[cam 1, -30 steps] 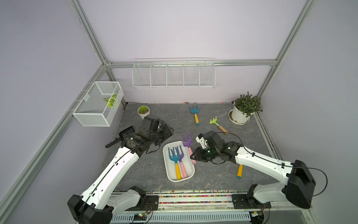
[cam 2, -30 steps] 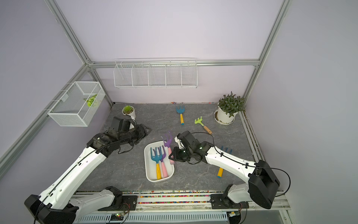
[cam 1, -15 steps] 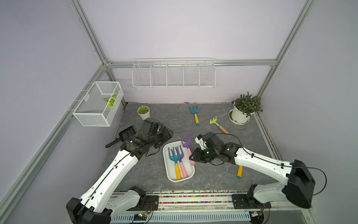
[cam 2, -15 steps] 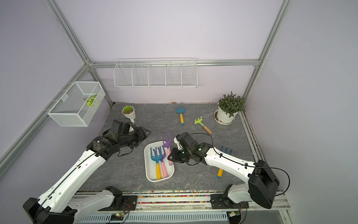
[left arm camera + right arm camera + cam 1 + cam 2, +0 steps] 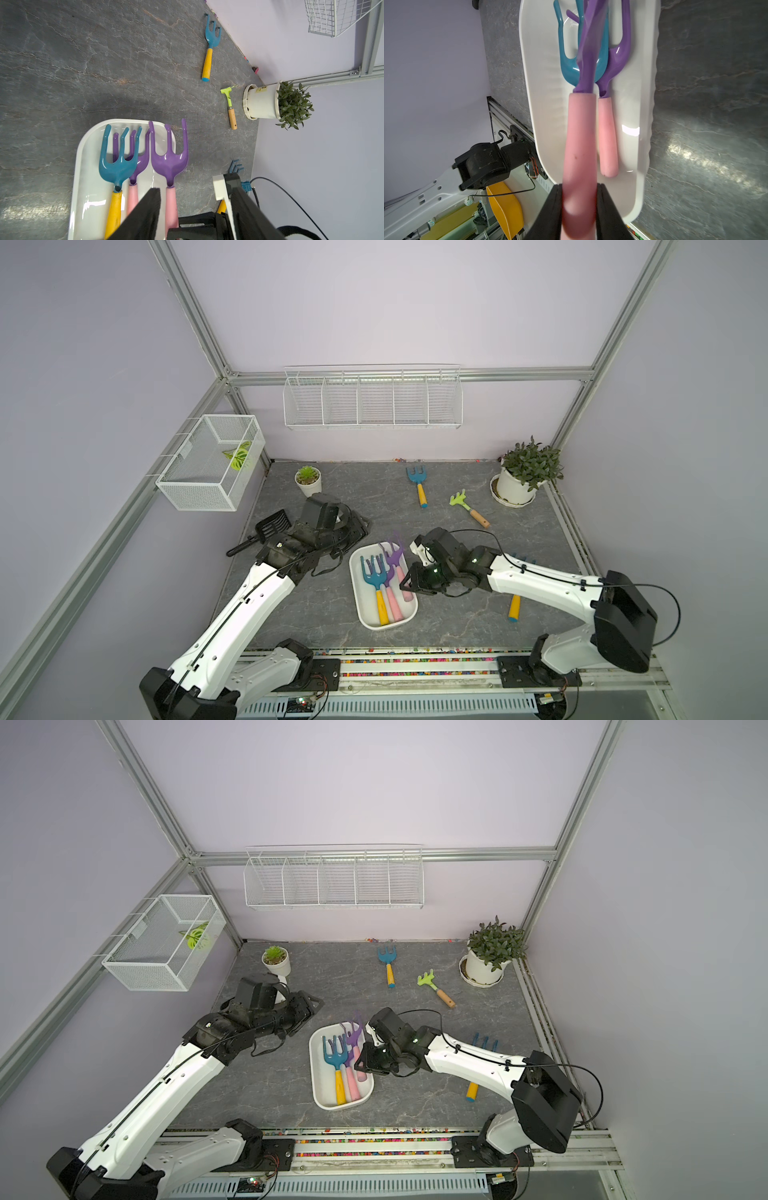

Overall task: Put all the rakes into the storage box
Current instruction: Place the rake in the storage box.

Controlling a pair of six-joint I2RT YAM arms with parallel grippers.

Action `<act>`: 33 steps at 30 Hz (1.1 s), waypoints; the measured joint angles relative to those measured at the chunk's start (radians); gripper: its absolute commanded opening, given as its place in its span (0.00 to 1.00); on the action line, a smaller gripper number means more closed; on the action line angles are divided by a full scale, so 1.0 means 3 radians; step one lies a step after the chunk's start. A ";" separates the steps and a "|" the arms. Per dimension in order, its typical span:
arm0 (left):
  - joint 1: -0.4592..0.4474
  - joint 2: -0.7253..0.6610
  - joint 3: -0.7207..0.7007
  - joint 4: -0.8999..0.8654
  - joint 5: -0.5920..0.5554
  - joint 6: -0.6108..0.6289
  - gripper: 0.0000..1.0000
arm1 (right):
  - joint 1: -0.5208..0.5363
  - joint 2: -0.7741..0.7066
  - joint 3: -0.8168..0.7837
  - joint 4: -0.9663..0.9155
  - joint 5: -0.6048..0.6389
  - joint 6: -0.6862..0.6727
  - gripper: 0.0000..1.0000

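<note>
In both top views the right claw (image 5: 406, 587) (image 5: 360, 1065) is clamped on the pink handle of a purple rake (image 5: 393, 551) (image 5: 354, 1029). It holds the rake over the storage box (image 5: 354, 593) (image 5: 312, 1073), which sits near the middle of the worktop's front edge. The tines reach over the box's far rim. The left claw (image 5: 358, 529) (image 5: 311, 1006) hangs near the box's far left corner.

The left wrist view shows that claw's fingers (image 5: 145, 209) spread wide with nothing held between them. A blue rake (image 5: 118, 164) already lies in the box.

The right wrist view shows the handle pinched near its butt end, above a second purple rake (image 5: 607, 133).

The rake looks light and stiff. Its handle seems grippy, so that is the place to hold it, though the tines may snag their neighbours. Compared with a second ago, the rake has crept a little further in over the box, and the grip looks unchanged.
</note>
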 measured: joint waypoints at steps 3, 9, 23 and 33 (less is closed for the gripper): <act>0.0000 0.0000 0.0000 0.0019 0.0000 -0.0020 0.59 | 0.0013 0.0004 0.0013 -0.0001 -0.0006 0.0000 0.00; 0.0000 0.0000 0.0000 0.0019 0.0001 -0.0038 0.59 | 0.0065 0.0075 0.0060 -0.0001 0.0006 0.0027 0.00; 0.0000 -0.0117 -0.0001 0.0018 0.0010 -0.0108 0.59 | 0.0114 0.0173 0.0191 -0.0015 0.0144 0.0114 0.09; 0.0000 -0.0146 -0.0020 0.0017 0.0011 -0.0144 0.60 | 0.0114 0.0163 0.0197 -0.0047 0.0271 0.0122 0.73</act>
